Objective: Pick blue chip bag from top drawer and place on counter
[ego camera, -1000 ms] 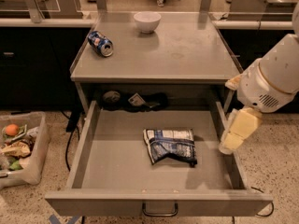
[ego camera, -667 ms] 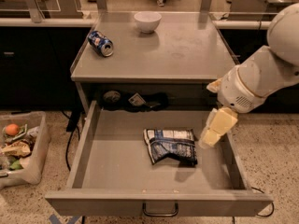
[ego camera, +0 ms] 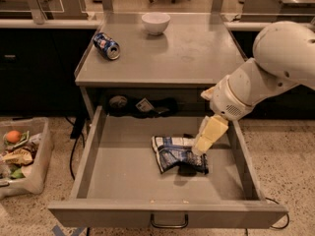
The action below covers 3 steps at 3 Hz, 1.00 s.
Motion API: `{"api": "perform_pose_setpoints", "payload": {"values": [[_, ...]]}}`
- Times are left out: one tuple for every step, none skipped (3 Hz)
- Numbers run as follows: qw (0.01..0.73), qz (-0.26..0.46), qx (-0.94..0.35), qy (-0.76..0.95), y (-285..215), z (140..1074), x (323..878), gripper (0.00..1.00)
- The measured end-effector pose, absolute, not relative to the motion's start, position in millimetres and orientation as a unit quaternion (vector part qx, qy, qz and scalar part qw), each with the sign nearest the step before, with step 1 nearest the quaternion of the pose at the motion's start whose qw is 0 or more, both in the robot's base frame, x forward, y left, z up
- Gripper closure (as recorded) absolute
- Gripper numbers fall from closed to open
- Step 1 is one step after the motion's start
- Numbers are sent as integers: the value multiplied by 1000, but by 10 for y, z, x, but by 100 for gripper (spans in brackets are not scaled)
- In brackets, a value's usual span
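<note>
reach step: gripper [ego camera: 201,147] sits at 2 o'clock of the blue chip bag [ego camera: 173,156] in the top drawer [ego camera: 93,149]; its grip i cannot tell. next: clamp, lift to counter [ego camera: 192,50].

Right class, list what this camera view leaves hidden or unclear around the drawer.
The blue chip bag: right end covered by the pincer, camera view.
Dark items at the back of the top drawer: shadowed under the counter.
Bin, left: cut off by the frame edge.

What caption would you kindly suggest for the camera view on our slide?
Claw over the right end of the blue chip bag in the open top drawer, below the counter.
</note>
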<state>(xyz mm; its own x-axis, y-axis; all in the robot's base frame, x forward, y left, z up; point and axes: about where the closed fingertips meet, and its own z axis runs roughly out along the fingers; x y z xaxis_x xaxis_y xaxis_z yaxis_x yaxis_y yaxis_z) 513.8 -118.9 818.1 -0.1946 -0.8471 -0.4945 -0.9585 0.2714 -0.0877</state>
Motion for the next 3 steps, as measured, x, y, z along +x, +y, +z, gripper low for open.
{"api": "perform_pose_setpoints", "payload": {"values": [[229,135,-585,766,-1170,7907,5133,0],[226,158,-584,763,-1021,7571,5122,0],[208,179,-581,766,-881,7111,5136,0]]}}
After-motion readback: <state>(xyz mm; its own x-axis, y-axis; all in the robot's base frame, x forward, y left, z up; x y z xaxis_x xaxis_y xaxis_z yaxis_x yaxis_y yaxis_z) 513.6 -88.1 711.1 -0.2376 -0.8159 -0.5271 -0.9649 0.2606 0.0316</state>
